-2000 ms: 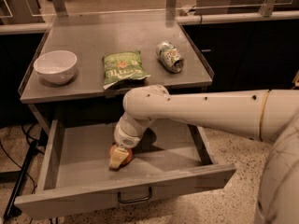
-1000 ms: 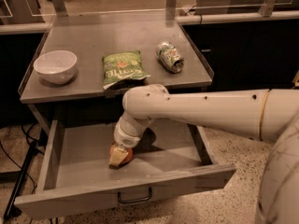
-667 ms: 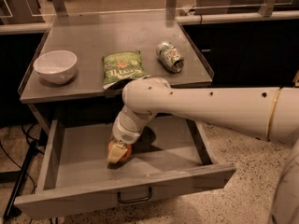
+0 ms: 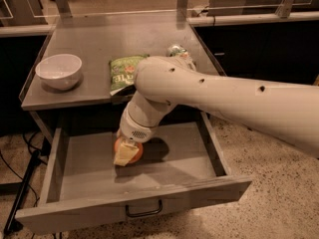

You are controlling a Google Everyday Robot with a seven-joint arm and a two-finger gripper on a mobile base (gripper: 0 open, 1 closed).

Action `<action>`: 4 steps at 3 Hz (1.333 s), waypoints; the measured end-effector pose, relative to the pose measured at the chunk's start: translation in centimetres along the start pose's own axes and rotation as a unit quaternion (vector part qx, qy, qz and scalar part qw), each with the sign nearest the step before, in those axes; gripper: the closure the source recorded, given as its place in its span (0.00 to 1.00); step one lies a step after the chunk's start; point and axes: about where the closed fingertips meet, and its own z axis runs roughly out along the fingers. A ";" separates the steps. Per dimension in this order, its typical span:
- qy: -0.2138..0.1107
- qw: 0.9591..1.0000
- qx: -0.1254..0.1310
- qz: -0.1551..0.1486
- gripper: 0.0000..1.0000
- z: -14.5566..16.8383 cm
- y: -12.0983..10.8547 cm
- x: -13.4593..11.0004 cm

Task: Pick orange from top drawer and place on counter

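The top drawer [image 4: 179, 195] stands pulled open below the counter [image 4: 94, 41], its dark wire handle [image 4: 143, 213] facing me. The orange [image 4: 137, 150] is inside the drawer, left of centre. My gripper [image 4: 126, 156] reaches down into the drawer and its fingers are closed around the orange; one pale finger [image 4: 124, 154] covers the fruit's front. The orange is well clear of the drawer floor, with a dark shadow to its right. My big white arm crosses from the right, over the counter's front edge.
On the counter stand a white bowl [image 4: 59, 70] at the left, a green snack bag [image 4: 122, 70] in the middle, and a crushed can [image 4: 177, 50] partly hidden behind my arm. Drawer walls rise on both sides of the gripper.
My arm's upper part has swung up, and it now hides part of the can. The gripper has lifted the orange off the drawer floor.
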 end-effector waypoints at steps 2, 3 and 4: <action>0.016 0.999 0.034 0.005 1.00 -4.1 -1.4 -0.4; 0.036 0.996 0.077 -0.004 1.00 -9.6 -2.7 -1.7; 0.036 0.996 0.077 -0.004 1.00 -9.6 -2.7 -1.7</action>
